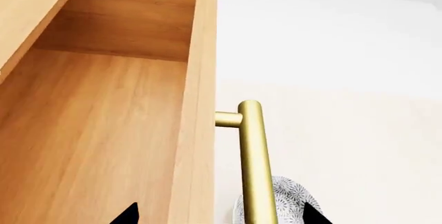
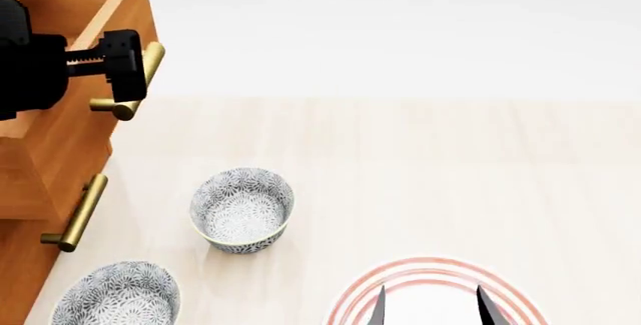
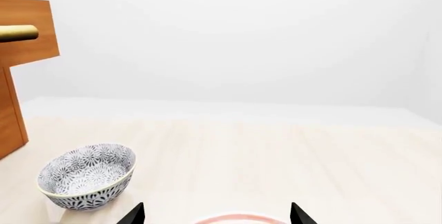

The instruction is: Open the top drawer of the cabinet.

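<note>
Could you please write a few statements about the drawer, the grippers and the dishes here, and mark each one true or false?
1. The top drawer is pulled out, its inside showing. True.
2. The left gripper is at the middle drawer's handle. False: it is at the top drawer's brass handle; the lower handle is untouched.
3. Two patterned bowls stand on the table. True: one bowl near the cabinet, another nearer the robot.
4. The right gripper holds a bowl. False: it is open, hovering above a red-rimmed plate.
5. The drawer holds a bowl. False: the part that shows is empty.
</note>
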Controlling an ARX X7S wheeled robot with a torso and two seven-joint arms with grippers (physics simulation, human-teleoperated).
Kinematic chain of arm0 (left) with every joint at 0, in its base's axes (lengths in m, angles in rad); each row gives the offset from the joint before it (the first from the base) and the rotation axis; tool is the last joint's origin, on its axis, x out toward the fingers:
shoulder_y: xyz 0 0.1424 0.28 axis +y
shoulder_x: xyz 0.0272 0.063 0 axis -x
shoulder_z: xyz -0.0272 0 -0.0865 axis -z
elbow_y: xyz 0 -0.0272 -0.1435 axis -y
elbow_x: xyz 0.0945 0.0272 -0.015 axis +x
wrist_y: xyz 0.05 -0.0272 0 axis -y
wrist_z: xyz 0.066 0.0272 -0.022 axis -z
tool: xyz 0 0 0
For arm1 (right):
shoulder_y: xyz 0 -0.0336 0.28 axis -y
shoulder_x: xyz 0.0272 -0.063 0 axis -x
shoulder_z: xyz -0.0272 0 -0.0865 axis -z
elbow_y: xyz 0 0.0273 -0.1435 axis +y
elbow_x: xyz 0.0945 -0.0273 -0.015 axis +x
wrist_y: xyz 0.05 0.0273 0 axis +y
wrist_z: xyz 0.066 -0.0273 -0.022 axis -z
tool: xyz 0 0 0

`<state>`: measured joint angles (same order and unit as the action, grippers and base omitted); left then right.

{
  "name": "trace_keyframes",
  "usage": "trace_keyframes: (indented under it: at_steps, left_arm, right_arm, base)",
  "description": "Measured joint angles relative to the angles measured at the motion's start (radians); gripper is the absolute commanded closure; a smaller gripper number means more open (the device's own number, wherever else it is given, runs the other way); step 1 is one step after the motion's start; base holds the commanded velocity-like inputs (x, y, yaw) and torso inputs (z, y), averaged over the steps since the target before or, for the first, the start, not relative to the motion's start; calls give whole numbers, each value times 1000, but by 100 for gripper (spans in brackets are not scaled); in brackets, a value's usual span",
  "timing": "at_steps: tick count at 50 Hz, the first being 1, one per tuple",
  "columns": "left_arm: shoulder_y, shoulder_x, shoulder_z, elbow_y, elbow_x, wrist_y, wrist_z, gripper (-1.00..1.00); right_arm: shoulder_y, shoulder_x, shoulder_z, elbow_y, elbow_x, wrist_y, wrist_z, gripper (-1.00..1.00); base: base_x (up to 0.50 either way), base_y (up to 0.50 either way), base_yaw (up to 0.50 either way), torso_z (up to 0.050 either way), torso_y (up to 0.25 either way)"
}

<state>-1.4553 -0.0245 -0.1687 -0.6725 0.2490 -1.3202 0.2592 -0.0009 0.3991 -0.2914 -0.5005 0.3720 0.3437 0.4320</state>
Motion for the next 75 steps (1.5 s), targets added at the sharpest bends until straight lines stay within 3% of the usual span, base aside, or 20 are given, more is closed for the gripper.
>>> trace_keyframes:
  at_steps: [29,39,52,61,75]
  left_arm:
    - [14,14,207,-12,-622,31,-353,-100]
    - [-19,17,381,-98,-870,119,-497,-100]
    - [-66,-20,670,-161,-1129,230,-600,-100]
    - [-76,-41,796,-153,-1241,281,-643,-100]
    - [-77,-51,854,-138,-1307,311,-680,-100]
  right_arm:
    - [-12,11,4,22,10,-24,-9,-100]
    - [-17,17,6,42,14,-37,-17,-100]
    - [-21,22,5,55,17,-45,-20,-100]
    - [-28,24,3,56,17,-50,-19,-100]
    - [-32,26,-1,51,17,-51,-16,-100]
  base:
    - [0,0,0,0,0]
    - [5,0,-2,0,0]
    - [0,0,0,0,0]
    - [0,0,0,0,0]
    - [0,0,0,0,0]
